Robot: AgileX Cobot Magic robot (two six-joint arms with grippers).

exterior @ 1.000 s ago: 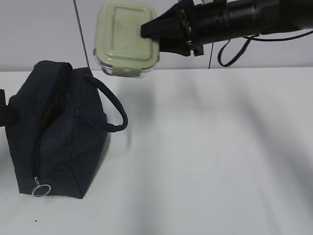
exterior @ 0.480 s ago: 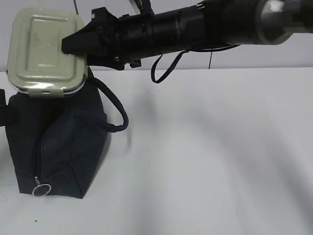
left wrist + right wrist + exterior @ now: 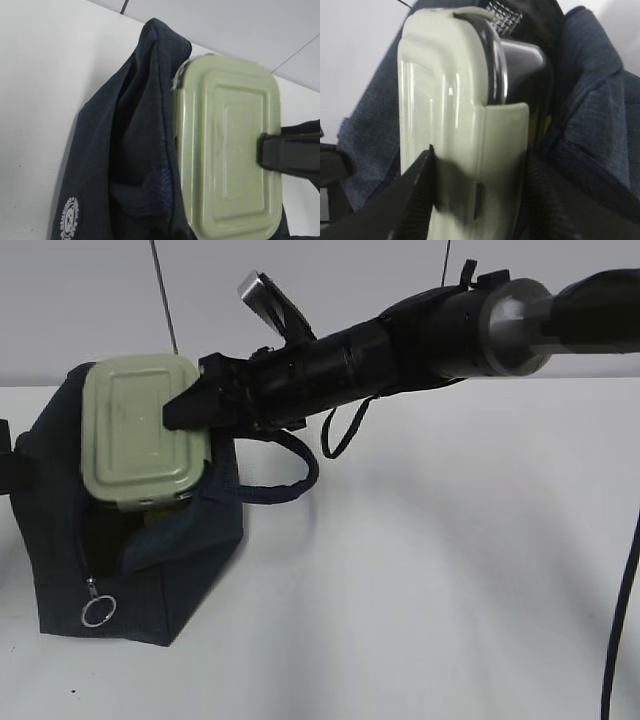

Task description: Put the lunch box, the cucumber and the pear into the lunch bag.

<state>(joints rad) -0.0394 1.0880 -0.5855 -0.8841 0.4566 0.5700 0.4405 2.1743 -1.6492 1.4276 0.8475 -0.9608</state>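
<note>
The lunch box [image 3: 140, 435], with its sage-green lid facing out, stands on edge in the open mouth of the navy lunch bag [image 3: 150, 580], partly sunk in. My right gripper [image 3: 195, 410] reaches in from the right and is shut on the box's end. Seen from the right wrist, the right gripper [image 3: 480, 195] clamps the lunch box [image 3: 445, 100] inside the bag [image 3: 590, 100]. My left gripper [image 3: 5, 465] sits at the bag's left side, shut on its fabric; the left wrist view shows the bag [image 3: 120, 150] and box [image 3: 225, 150]. The cucumber and pear are hidden.
The bag's padded handle [image 3: 290, 480] loops out to the right under my right arm. Its silver ring pull [image 3: 96, 612] hangs at the near end of the zipper. White table [image 3: 450, 570] stretches to the right and front, with a pale wall behind.
My right gripper carried the lunch box left and down, from high above the table to the bag's mouth. The bag's opening spread and its handle shifted right.
</note>
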